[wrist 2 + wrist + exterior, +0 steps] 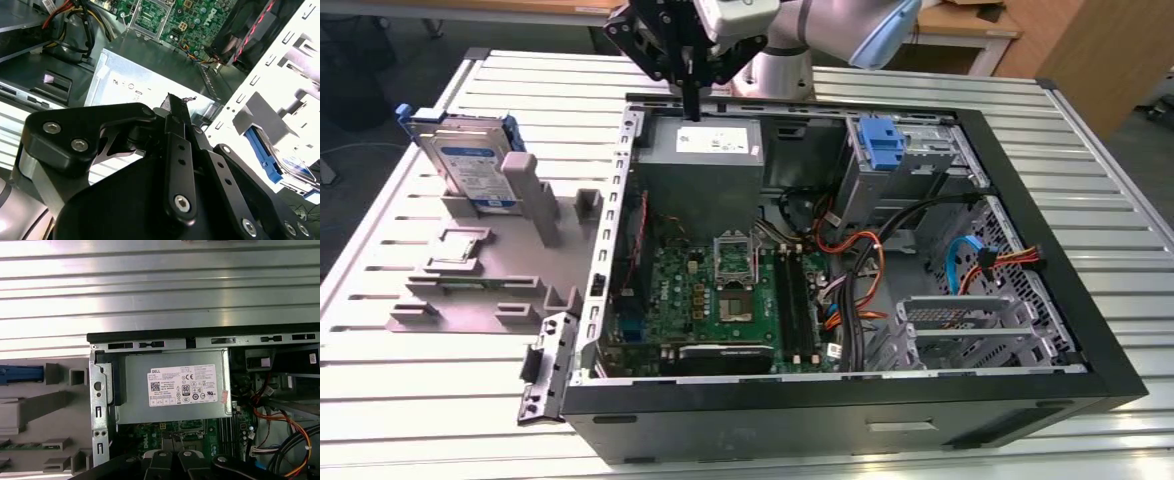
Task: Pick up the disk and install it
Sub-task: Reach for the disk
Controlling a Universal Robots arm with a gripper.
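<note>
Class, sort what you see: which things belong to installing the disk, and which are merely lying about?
Belong to the job:
disk
pincer
open computer case

Lying about:
power-supply box
motherboard
orange cables

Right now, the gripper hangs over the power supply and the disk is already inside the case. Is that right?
No: in the exterior view the disk stands on the grey fixture outside the case. The gripper does hang over the power supply.
</note>
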